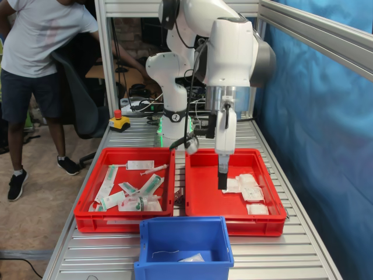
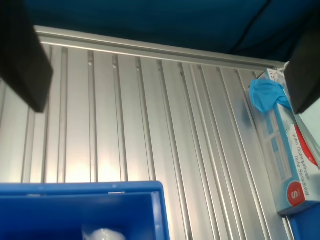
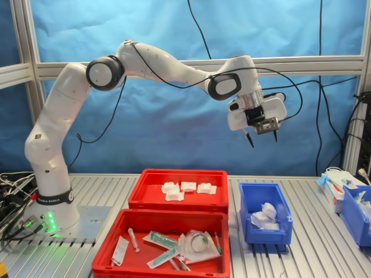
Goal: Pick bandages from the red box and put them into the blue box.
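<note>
Above the blue box [image 3: 265, 215], jaws spread, empty.

Blue box [image 2: 80, 210] running off the wrist view's edge; gripper fingers [image 2: 22, 55] blurring dark, tips lying inside frame.

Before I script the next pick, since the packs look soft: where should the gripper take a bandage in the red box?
Probably from straight above, jaws closing across the middle of an outer pack. The bandages lie flat and bunched on the floor of the red box, so their sides are hard to reach. The gripper is open, high over the blue box.
</note>
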Robot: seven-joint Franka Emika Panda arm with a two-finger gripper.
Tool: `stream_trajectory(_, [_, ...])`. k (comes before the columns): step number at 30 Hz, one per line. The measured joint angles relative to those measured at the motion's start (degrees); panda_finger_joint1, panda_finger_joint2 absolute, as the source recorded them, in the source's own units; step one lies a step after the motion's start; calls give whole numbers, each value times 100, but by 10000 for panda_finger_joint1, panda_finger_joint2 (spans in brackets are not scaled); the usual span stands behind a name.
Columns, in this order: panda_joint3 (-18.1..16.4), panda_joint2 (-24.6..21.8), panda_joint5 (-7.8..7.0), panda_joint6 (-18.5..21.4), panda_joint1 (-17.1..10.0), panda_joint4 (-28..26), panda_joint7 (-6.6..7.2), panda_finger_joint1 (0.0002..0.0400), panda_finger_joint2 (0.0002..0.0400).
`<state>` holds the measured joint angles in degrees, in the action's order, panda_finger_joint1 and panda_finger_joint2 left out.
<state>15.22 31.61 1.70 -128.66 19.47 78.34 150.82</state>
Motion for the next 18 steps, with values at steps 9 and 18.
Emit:
stream_trajectory(9, [-661, -601, -672, 0, -557, 666, 0, 400, 400])
stream_trajectory(18, [-860, -1361, -997, -11, -771, 1789, 0, 400, 400])
